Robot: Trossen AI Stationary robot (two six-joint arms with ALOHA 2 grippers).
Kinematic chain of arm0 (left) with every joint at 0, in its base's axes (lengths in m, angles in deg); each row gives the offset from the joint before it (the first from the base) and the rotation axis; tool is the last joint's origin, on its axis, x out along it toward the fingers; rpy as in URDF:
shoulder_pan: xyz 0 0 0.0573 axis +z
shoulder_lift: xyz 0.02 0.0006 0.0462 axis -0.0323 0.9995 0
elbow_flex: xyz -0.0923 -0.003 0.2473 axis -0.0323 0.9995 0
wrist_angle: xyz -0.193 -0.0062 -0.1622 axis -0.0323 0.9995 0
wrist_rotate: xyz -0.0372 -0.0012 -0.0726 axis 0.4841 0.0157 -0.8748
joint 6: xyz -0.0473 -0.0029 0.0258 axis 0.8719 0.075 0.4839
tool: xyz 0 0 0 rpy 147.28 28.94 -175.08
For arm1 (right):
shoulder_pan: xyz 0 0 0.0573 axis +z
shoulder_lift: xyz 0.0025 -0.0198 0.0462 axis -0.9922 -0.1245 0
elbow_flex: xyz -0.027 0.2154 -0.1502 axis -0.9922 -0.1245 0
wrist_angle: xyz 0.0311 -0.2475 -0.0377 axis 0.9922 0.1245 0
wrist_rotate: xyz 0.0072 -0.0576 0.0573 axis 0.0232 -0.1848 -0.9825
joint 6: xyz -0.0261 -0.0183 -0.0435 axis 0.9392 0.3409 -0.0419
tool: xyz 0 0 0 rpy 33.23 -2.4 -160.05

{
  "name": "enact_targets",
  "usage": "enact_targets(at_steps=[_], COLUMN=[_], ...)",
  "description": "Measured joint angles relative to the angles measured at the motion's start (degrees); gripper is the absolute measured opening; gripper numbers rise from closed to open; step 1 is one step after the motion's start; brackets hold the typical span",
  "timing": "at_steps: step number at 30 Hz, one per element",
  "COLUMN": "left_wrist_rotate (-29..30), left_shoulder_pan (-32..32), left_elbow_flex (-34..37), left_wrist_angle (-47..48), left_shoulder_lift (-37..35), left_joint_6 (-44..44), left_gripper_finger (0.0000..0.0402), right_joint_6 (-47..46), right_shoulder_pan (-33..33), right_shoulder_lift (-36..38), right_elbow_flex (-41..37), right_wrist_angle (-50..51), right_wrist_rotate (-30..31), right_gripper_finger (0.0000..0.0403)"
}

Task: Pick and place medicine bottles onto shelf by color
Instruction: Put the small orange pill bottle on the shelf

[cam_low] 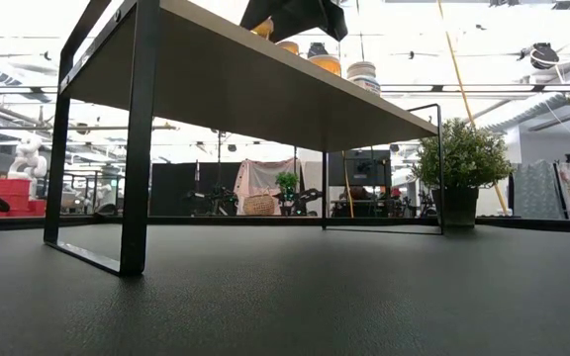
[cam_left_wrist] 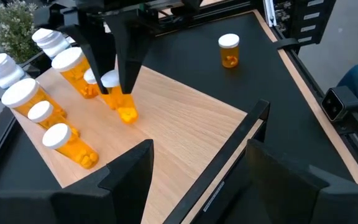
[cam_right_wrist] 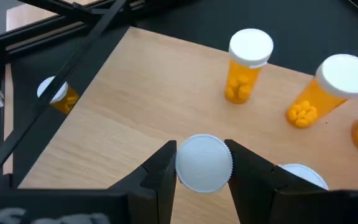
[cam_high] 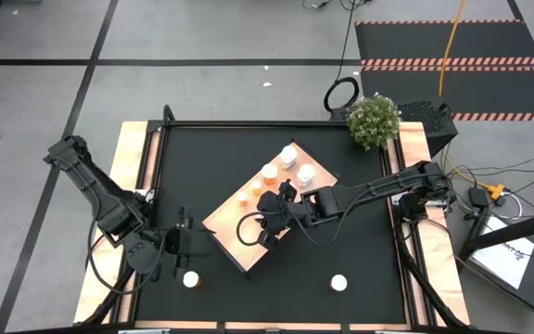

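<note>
Right gripper (cam_right_wrist: 201, 163) clasps an orange bottle (cam_right_wrist: 204, 162) over the shelf (cam_right_wrist: 135, 112); left gripper (cam_high: 182, 243) waits released.

Shelf (cam_high: 235, 232) on black mat (cam_high: 360, 232) w/ orange & white bottles (cam_high: 269, 172).

shelf (cam_high: 235, 237) near half bare (far half bottle-crowded (cam_high: 281, 167))
</note>
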Motion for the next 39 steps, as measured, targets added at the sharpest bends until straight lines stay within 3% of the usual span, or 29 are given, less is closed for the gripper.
enact_targets(at_steps=[25,39], left_wrist_rotate=[0.0,0.0], left_shoulder_pan=[0.0,0.0], left_elbow_flex=[0.0,0.0], left_wrist_angle=[-0.02,0.0], left_shoulder_lift=[0.0,0.0], left_joint_6=[0.17,0.17], left_gripper_finger=[0.0257,0.0257], right_joint_6=[1.22,1.18], right_shoulder_pan=[-0.02,-0.02], right_shoulder_lift=[0.0,0.0], right_elbow_flex=[-0.1,-0.1], right_wrist_angle=[-0.35,-0.35], right_wrist_rotate=[-1.56,-1.52], right_gripper_finger=[0.012,0.0164])
